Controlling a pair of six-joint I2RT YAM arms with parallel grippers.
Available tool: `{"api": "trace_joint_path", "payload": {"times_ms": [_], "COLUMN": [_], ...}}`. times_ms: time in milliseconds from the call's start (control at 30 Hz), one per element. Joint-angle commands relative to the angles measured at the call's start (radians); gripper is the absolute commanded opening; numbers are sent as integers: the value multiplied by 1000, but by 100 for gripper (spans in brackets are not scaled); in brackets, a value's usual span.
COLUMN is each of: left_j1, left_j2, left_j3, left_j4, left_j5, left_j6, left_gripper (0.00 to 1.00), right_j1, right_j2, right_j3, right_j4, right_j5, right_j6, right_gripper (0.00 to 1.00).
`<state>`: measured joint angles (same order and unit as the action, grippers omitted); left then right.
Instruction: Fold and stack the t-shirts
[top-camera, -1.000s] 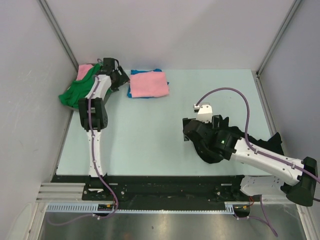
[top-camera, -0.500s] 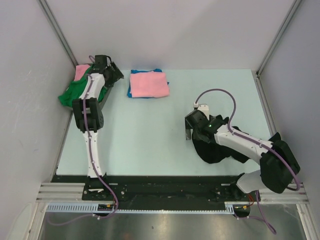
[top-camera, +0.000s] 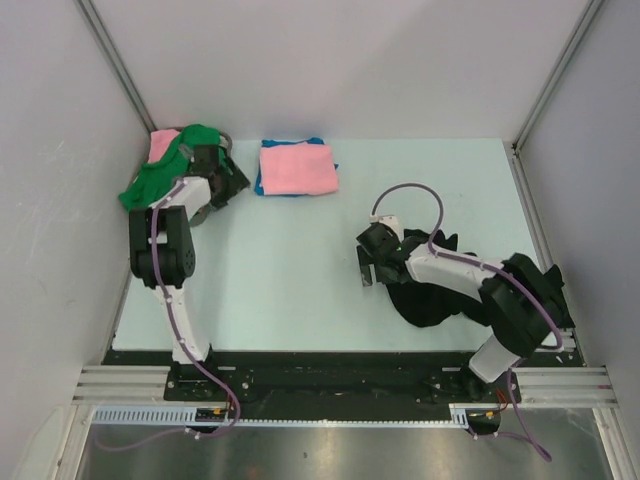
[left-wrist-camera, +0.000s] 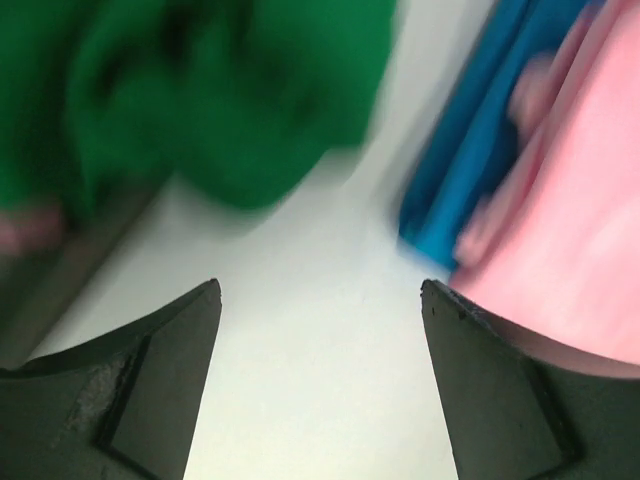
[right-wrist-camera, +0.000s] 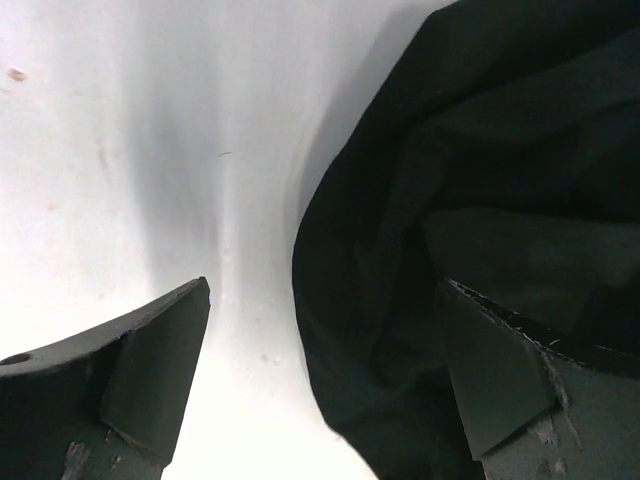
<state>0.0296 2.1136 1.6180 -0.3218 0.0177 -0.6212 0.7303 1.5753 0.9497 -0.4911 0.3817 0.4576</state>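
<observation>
Right now you are working the pick-up stage: a pink t-shirt is lying folded on the blue t-shirt at the tabletop's far edge. The green t-shirt, heaped over a second pink t-shirt, and the crumpled black t-shirt are waiting. The left pincer is hanging spread and empty between heap and stack; the right pincer is gaping at the black cloth's left edge. Next you are likely needing to lower and pinch an edge. Your right arm is covering much of the black t-shirt, and motion is blurring the left wrist view.

Green t-shirt, black t-shirt, pink t-shirt and blue t-shirt on pale mint table.
</observation>
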Motion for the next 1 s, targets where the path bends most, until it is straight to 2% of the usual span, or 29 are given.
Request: {"api": "trace_joint_path", "payload": {"times_ms": [0,33,100,133,200,233,267,300,400,500,633,867,967], "left_j1": [-94,-130,-166,-198,-223,-249,-260,-269,-284,-292,-293,-293,-295], "left_j2": [-245,-288,-398,-430,-548,-597,-639,-734,-877,-1055,-1257,-1377,-1385], "left_j3": [-275,-381,-447,-527,-598,-677,-707,-733,-819,-865,-891,-911,-920], "left_j4": [122,177,167,203,207,245,241,231,173,92,4,-57,-46], "left_j5": [-25,-25,5,23,57,67,67,54,68,68,48,44,47], "left_j6": [-92,-103,-127,-132,-146,-146,-137,-130,-107,-81,-54,-57,-64], "left_gripper": [86,86,86,86,86,86,86,86,86,86,87,88,88], "right_j1": [-6,-9,-20,-34,-40,-42,-42,-40,-5,60,139,245,250], "right_j2": [115,130,169,199,219,230,235,233,189,138,68,-109,-213], "right_j3": [43,46,61,69,83,86,93,116,152,262,516,950,1023], "right_j4": [46,55,63,59,62,60,48,34,19,-30,-122,-338,-369], "right_j5": [32,42,46,51,57,83,95,106,125,141,132,235,258], "right_j6": [-51,-62,-82,-88,-105,-109,-112,-112,-125,-146,-175,-212,-217], "right_gripper": [100,99,94,78,55,31,18,0,0,0,0,0,0]}}
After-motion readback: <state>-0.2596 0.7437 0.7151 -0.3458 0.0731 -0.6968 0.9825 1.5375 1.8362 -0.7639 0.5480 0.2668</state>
